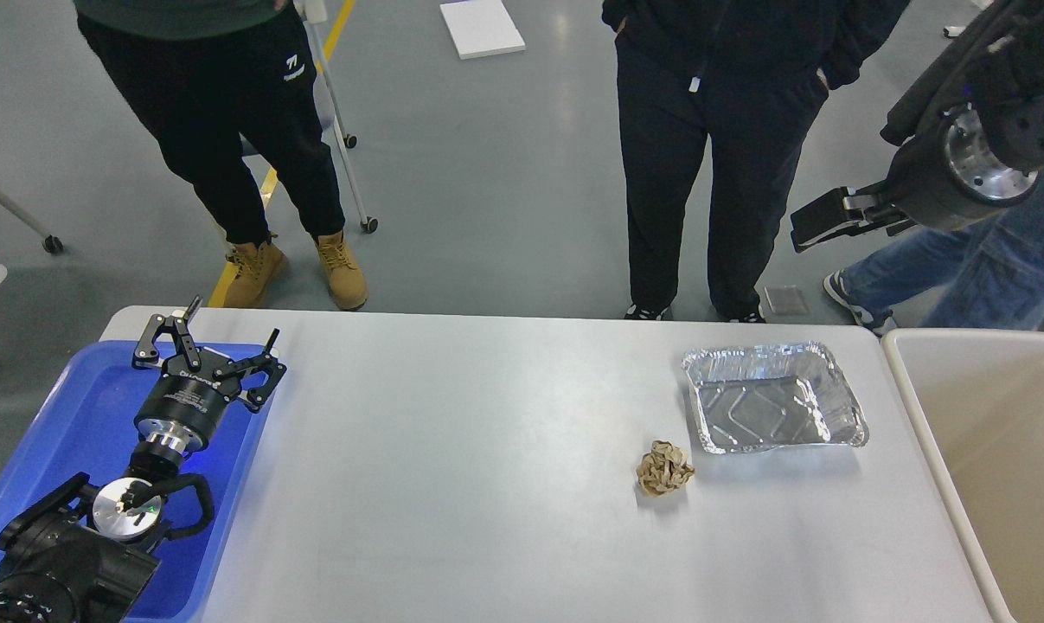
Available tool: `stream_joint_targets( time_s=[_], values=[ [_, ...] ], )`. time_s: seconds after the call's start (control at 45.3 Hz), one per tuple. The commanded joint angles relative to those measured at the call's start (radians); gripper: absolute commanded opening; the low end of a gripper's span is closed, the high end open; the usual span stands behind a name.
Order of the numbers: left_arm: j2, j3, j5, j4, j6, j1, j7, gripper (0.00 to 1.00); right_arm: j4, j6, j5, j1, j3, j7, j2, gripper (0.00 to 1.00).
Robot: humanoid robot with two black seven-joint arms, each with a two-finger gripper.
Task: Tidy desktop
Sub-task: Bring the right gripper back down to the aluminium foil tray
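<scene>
My left gripper point(213, 340) hung wide open and empty over the blue tray point(72, 415) at the desktop's point(452, 467) left end. Toward its right end a crumpled paper ball point(664, 468) and, just beyond it, a foil tray point(774, 397) lay uncleared, so tidying looked unfinished. Past its far-right corner my right gripper point(820, 221) hovered; I couldn't tell its opening.

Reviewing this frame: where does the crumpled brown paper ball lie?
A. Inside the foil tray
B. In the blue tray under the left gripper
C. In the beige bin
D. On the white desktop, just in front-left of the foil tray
D. The crumpled paper ball sits on the bare white desktop, close to the near-left corner of the empty foil tray but outside it.
</scene>
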Motion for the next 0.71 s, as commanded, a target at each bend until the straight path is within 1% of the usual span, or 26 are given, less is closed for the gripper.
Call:
stream_joint_targets(
  time_s=[0.0,0.221,0.464,0.685],
  values=[
    [0.000,0.000,0.000,0.000,0.000,0.000,0.000,1.00,0.050,0.005,0.114,0.112,-0.136,0.033,0.150,1.00],
    [0.000,0.000,-0.002,0.000,0.000,0.001,0.000,1.00,0.162,-0.006,0.309,0.137,-0.218,0.032,0.165,1.00],
    [0.000,0.000,-0.002,0.000,0.000,0.001,-0.002,1.00,0.179,-0.009,0.405,0.115,-0.281,0.026,0.167,1.00],
    [0.000,0.000,-0.002,0.000,0.000,0.001,0.000,1.00,0.181,-0.007,0.409,0.064,-0.289,0.024,0.170,1.00]
  ],
)
